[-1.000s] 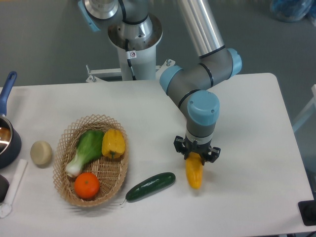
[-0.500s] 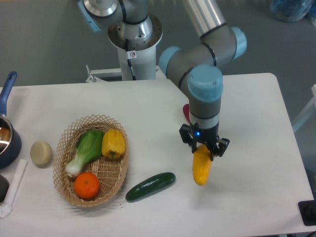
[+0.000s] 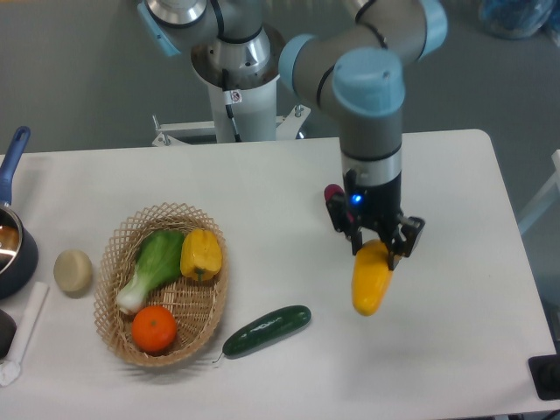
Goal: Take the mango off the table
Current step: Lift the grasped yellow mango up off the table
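On the tabletop (image 3: 437, 175), the basket (image 3: 114, 262) sits at nine o'clock, with bok choy (image 3: 153, 267), pepper (image 3: 200, 254) and orange (image 3: 154, 329) in it. The cucumber (image 3: 266, 330) lies at six o'clock, just right of the basket. The mango (image 3: 371, 278) hangs in the tool (image 3: 374, 249) at three o'clock of the cucumber. A pot (image 3: 13, 236) sits at the far nine o'clock edge, a round lump (image 3: 73, 271) between it and the basket.

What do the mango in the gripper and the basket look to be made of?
The mango, held in the gripper, looks like smooth moulded plastic or foam, likely a replica: even yellow-orange colour, soft sheen, no blemishes. Real fruit cannot be ruled out. The basket looks like woven wicker or rattan, tan and matte, with an open lattice rim showing gaps.
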Action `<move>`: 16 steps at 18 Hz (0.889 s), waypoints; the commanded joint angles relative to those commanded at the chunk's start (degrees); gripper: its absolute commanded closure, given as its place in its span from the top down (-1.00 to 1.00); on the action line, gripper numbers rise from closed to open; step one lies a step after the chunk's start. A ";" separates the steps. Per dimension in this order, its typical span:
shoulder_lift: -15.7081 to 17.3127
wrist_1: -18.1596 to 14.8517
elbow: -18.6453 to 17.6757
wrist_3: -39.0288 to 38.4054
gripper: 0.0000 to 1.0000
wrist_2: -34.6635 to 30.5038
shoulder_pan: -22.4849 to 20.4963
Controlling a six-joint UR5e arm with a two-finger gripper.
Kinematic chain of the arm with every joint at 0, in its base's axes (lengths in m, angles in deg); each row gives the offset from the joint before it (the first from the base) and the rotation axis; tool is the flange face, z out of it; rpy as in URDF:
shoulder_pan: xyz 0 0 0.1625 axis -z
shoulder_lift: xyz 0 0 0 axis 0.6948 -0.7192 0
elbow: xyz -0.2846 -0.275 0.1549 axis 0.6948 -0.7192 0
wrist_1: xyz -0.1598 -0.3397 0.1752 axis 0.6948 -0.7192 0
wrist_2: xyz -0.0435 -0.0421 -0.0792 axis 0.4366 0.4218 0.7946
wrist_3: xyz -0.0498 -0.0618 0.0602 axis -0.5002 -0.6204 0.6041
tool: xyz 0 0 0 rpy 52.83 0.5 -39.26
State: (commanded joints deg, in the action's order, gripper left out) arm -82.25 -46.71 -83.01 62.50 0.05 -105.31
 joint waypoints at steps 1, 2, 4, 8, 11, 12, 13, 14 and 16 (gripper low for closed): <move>0.09 -1.23 0.62 0.09 -0.59 0.26 -0.61; 0.44 -2.37 1.06 0.09 -0.59 0.79 -1.14; 1.23 -3.52 1.24 0.09 -0.59 1.93 -1.93; 2.11 -3.96 1.15 0.09 -0.64 3.43 -2.90; 2.46 -4.58 0.89 0.00 -0.71 3.43 -2.99; 2.64 -4.58 0.89 0.00 -0.70 3.43 -3.08; 2.99 -4.58 0.89 0.00 -0.71 3.43 -3.34; 3.08 -4.67 0.89 0.00 -0.70 3.52 -3.52; 3.17 -4.58 0.89 0.00 -0.70 3.87 -3.61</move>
State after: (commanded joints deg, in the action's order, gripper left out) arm -79.09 -51.29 -82.12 62.50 3.92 -108.92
